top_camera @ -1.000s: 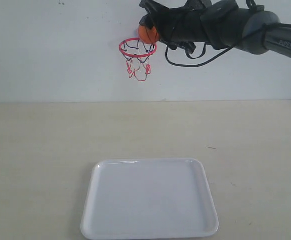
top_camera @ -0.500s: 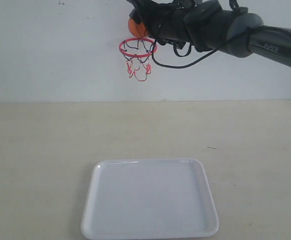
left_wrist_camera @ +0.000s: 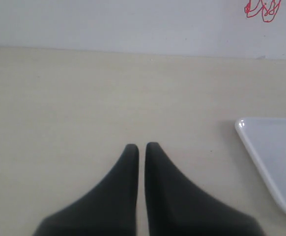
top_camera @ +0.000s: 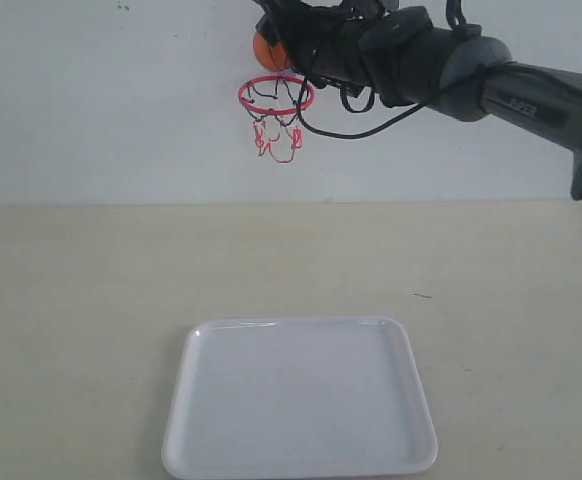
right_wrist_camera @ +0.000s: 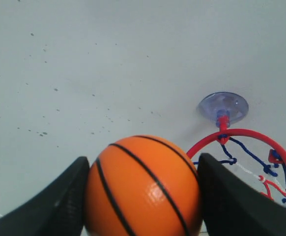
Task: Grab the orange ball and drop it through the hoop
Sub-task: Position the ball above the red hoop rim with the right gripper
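The orange ball (top_camera: 267,51) (right_wrist_camera: 143,187), with black seams, is clamped between the two black fingers of my right gripper (top_camera: 274,45) (right_wrist_camera: 143,172), high against the wall. It hangs just above the left part of the hoop's red ring (top_camera: 276,94) (right_wrist_camera: 246,147). The hoop's string net (top_camera: 277,135) dangles below, and its clear suction cup (right_wrist_camera: 223,105) sticks to the wall. My left gripper (left_wrist_camera: 141,147) hovers low over the table with its fingers together and nothing between them; it is outside the exterior view.
A white rectangular tray (top_camera: 301,400) (left_wrist_camera: 275,157) lies on the beige table (top_camera: 71,300) below the hoop. A black cable (top_camera: 351,125) loops under the right arm. The white wall stands directly behind the hoop.
The right arm carried the ball left and slightly up, from the ring's right edge to above its left part. Its motion slowed in the last half second.
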